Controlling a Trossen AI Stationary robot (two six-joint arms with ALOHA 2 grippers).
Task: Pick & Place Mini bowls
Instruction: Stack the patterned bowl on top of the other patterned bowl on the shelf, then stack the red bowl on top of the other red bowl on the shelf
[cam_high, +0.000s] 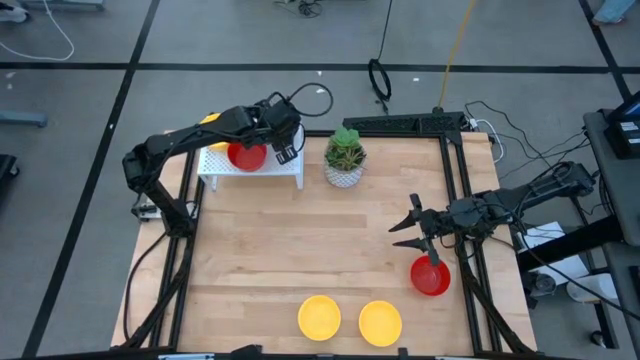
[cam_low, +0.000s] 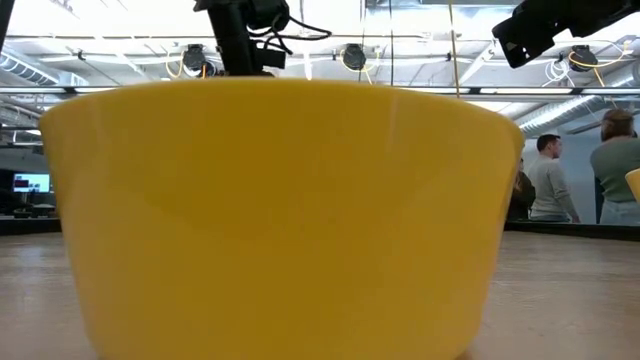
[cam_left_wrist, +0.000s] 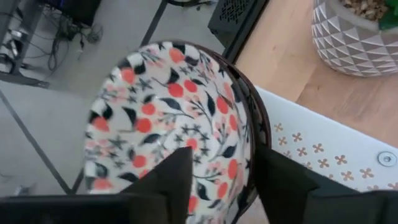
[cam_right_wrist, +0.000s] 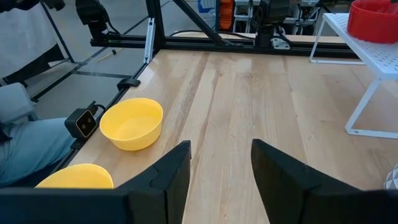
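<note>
Left end effector (cam_left_wrist: 221, 180), fingers parted, straddles the floral mini bowl's (cam_left_wrist: 168, 118) rim; no writing legible.

Your two arms are dark, nearly black, built of slim jointed segments. The left arm (cam_high: 190, 138), upper left of the high view, carries looped black cable and a small white label near its wrist. The right arm (cam_high: 520, 200), at right, trails black cables. Each gripper's fingers (cam_right_wrist: 168, 177) are dark, flat, wedge-shaped.

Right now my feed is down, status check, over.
Left gripper at white rack, fingers straddling floral bowl rim. Right gripper open above red bowl. Nothing blocking.
</note>
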